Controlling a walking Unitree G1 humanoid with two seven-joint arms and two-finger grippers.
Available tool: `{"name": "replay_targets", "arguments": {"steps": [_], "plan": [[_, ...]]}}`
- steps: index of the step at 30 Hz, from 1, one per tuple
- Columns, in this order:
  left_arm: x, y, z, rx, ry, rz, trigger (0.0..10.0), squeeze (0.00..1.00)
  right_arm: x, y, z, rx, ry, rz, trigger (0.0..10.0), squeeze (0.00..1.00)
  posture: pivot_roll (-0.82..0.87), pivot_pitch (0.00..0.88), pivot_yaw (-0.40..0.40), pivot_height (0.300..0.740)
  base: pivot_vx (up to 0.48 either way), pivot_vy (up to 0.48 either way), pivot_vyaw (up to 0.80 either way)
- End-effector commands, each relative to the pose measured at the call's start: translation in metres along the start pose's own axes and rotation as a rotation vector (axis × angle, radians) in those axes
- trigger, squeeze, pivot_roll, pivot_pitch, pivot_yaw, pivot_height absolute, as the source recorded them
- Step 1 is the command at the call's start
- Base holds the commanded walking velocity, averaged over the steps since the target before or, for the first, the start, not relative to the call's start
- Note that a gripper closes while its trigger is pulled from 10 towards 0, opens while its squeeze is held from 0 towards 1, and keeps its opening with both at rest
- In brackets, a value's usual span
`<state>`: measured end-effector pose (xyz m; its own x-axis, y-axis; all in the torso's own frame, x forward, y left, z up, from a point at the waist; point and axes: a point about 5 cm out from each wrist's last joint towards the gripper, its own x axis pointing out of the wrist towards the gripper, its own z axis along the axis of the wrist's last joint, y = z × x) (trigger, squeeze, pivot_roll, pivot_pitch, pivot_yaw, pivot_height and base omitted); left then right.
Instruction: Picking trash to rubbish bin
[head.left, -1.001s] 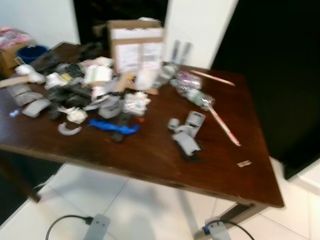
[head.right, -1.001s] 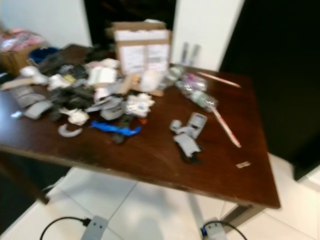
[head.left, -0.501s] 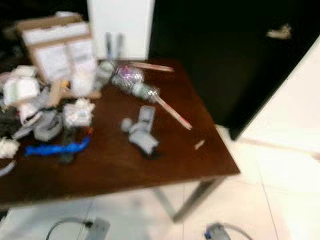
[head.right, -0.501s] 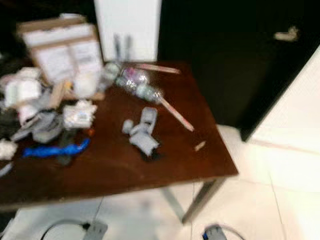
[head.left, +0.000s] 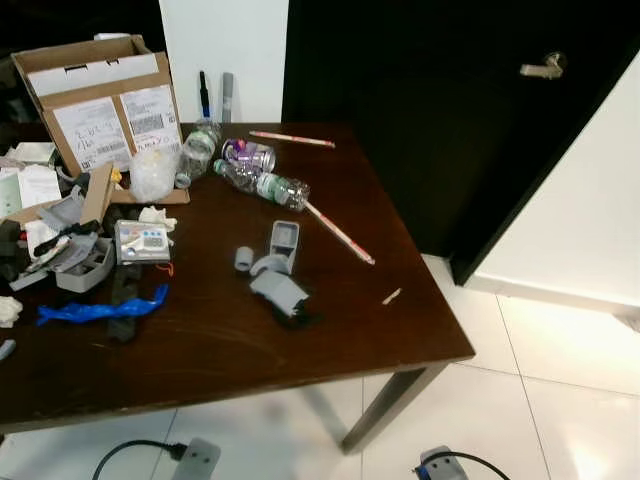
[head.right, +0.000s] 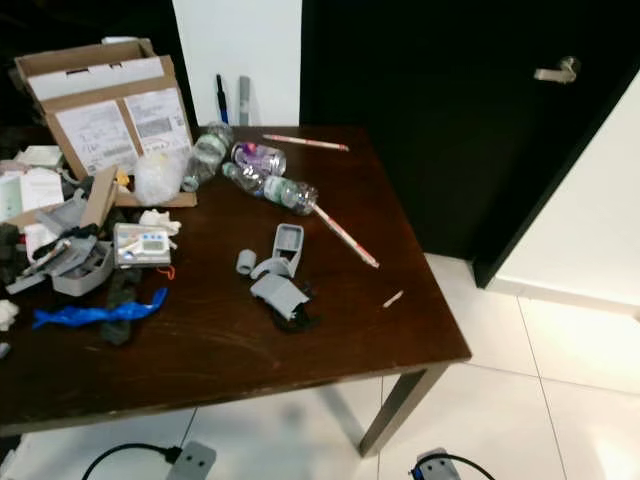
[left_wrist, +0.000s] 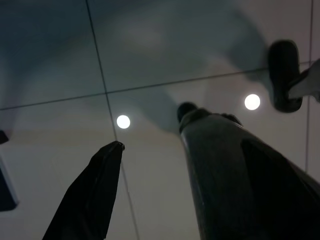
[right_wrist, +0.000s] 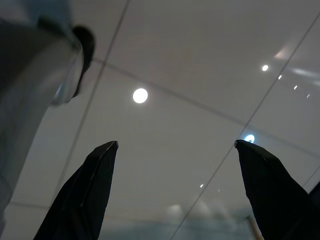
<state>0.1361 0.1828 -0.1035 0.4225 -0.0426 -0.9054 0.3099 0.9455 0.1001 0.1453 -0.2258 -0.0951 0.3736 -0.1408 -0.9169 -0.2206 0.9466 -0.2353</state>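
White floor tiles (head.left: 560, 370) and a black door (head.left: 420, 110) frame the dark wooden worktop (head.left: 220, 340) that takes up the left and centre of my left eye view. Trash lies across it: an open cardboard box (head.left: 95, 100) at the upper left, two clear plastic bottles (head.left: 262, 183) lying on their sides just right of the box, a long thin stick (head.left: 338, 231) running diagonally from them toward the centre right, grey plastic pieces (head.left: 276, 268) near the middle, a blue wrapper (head.left: 100, 309) at the left, and a heap of paper and grey scraps (head.left: 60, 235) along the left edge. At the bottom edge, the cabled grey parts of my two arms show above the tiles. My right eye view gives the same scene, with the door handle (head.right: 556, 71) at the upper right. Through my left wrist view, my left gripper (left_wrist: 155, 190) hangs over shaded tiles, jaws parted. Through my right wrist view, my right gripper (right_wrist: 175, 190) hangs over brighter tiles, jaws spread wide and holding nothing.
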Motion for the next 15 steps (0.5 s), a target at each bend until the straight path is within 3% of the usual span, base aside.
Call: {"name": "replay_targets", "arguments": {"steps": [1, 5, 8, 10, 11, 12, 13, 15], "plan": [[-0.002, -0.009, -0.02, -0.012, 0.079, -0.026, 10.0, 0.0, -0.001, -0.004, -0.007, 0.004, 0.017, -0.02, 10.0, 0.0, 0.08, 0.08, -0.065, 0.74, 0.0, 0.0, 0.0], [-0.002, -0.011, -0.02, -0.008, 0.08, -0.03, 10.0, 0.0, -0.002, -0.022, -0.004, -0.008, 0.03, -0.137, 10.0, 0.0, 0.08, 0.082, -0.067, 0.74, 0.0, 0.0, 0.0], [-0.002, -0.012, -0.02, -0.003, 0.08, -0.033, 10.0, 0.0, -0.005, -0.044, -0.002, 0.083, 0.029, -0.252, 10.0, 0.0, 0.08, 0.084, -0.069, 0.74, 0.0, 0.0, 0.0], [-0.002, -0.012, -0.02, -0.003, 0.08, -0.033, 10.0, 0.0, -0.005, -0.044, -0.002, 0.083, 0.029, -0.252, 10.0, 0.0, 0.08, 0.084, -0.069, 0.74, 0.0, 0.0, 0.0], [-0.002, -0.013, -0.021, -0.003, 0.08, -0.034, 10.0, 0.0, -0.006, -0.054, 0.003, 0.139, 0.007, -0.296, 10.0, 0.0, 0.08, 0.084, -0.068, 0.74, 0.0, 0.0, 0.0], [-0.002, -0.014, -0.022, -0.003, 0.083, -0.037, 10.0, 0.0, -0.01, -0.075, 0.015, 0.203, -0.046, -0.376, 10.0, 0.0, 0.08, 0.086, -0.069, 0.74, 0.0, 0.0, 0.0], [-0.002, -0.014, -0.022, -0.003, 0.083, -0.037, 10.0, 0.0, -0.01, -0.075, 0.015, 0.203, -0.046, -0.376, 10.0, 0.0, 0.08, 0.086, -0.069, 0.74, 0.0, 0.0, 0.0], [-0.002, -0.015, -0.024, -0.004, 0.09, -0.044, 10.0, 0.0, -0.022, -0.111, 0.033, 0.284, -0.114, -0.54, 10.0, 0.0, 0.08, 0.089, -0.068, 0.74, 0.0, 0.0, 0.0]]}}
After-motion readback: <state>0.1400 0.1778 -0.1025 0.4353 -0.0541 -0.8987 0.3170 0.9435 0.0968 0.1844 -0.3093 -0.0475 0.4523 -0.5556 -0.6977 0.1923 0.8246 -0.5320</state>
